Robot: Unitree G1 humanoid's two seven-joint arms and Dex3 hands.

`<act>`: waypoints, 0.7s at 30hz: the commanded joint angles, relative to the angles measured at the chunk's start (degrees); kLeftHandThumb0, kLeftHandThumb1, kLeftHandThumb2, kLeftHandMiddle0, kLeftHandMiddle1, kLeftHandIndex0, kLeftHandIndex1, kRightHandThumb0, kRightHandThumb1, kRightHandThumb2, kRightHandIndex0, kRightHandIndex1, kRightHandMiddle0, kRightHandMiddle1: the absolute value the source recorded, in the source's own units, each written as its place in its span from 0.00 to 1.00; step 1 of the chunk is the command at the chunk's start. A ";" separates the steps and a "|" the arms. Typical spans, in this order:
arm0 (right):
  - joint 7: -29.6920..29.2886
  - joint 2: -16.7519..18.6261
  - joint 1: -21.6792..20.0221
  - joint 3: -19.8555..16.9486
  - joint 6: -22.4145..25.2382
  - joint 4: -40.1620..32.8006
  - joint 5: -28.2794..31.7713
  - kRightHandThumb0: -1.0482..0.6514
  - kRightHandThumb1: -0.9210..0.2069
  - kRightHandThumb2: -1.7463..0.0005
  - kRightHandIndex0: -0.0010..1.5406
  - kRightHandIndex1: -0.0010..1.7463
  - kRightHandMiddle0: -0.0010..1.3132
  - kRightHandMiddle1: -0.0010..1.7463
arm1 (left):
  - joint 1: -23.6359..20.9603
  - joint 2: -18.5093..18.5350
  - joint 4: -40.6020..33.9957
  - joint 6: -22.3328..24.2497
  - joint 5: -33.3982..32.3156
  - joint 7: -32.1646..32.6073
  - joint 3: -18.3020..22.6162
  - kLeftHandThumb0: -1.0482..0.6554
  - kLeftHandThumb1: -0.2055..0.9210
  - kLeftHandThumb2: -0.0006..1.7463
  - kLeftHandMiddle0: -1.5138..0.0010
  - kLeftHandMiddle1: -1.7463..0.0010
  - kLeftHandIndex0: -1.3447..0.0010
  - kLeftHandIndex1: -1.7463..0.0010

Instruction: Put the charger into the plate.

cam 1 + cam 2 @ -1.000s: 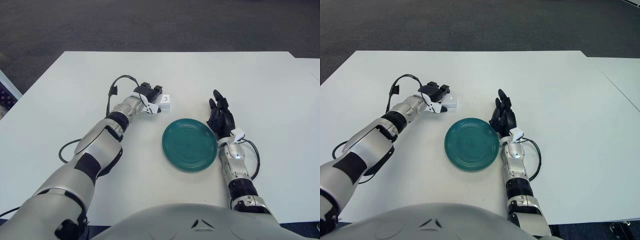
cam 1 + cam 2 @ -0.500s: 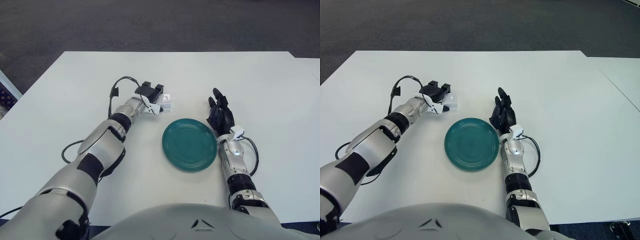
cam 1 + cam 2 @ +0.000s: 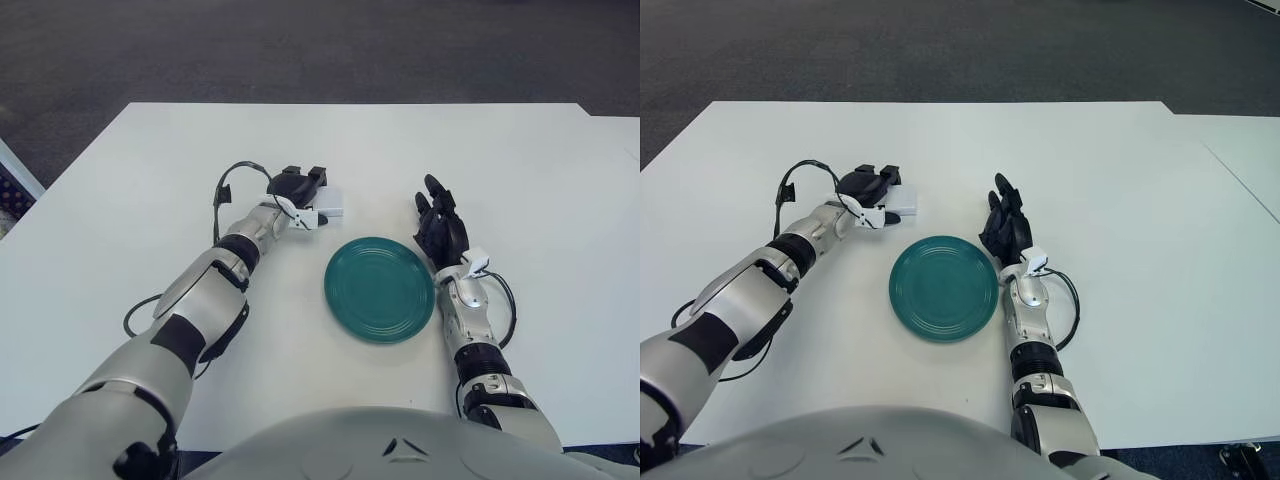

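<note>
Charger [image 3: 331, 203] in left hand [image 3: 298, 188], beyond the plate [image 3: 379, 289].

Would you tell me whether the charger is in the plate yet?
Not yet: the white charger sits at the left hand, beyond the bare green plate.

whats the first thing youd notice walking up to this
The teal plate stands out first, the one patch of colour, lying bare on the white table just in front of the robot. Next is the left hand, reaching out beyond the plate's far-left side with its dark fingers around a small white charger. The right hand shows idle at the plate's right edge, fingers extended.
</note>
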 commanded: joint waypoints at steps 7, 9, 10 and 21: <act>0.48 -1.10 4.80 -1.10 1.94 7.62 1.16 0.15 0.00 0.42 0.08 0.00 0.00 0.18 | 4.14 3.76 -7.76 -3.73 -1.22 0.92 1.61 0.35 0.83 0.45 0.17 0.00 0.20 0.00; 0.76 -1.37 4.69 -1.26 1.89 7.85 1.34 0.15 0.00 0.42 0.08 0.00 0.00 0.18 | 5.32 4.96 -12.58 -3.51 -1.34 0.21 2.40 0.34 0.85 0.45 0.16 0.00 0.19 0.00; 0.73 -1.39 4.59 -1.31 1.82 8.00 1.38 0.15 0.00 0.42 0.08 0.00 0.00 0.18 | 6.41 6.10 -17.03 -3.22 -1.39 -0.41 3.13 0.34 0.84 0.45 0.16 0.00 0.19 0.00; -0.69 -1.35 4.79 -1.54 1.30 7.41 1.16 0.16 0.00 0.44 0.09 0.00 0.00 0.20 | 13.32 10.64 -48.43 2.93 -1.45 -7.82 9.19 0.35 0.83 0.45 0.17 0.00 0.19 0.00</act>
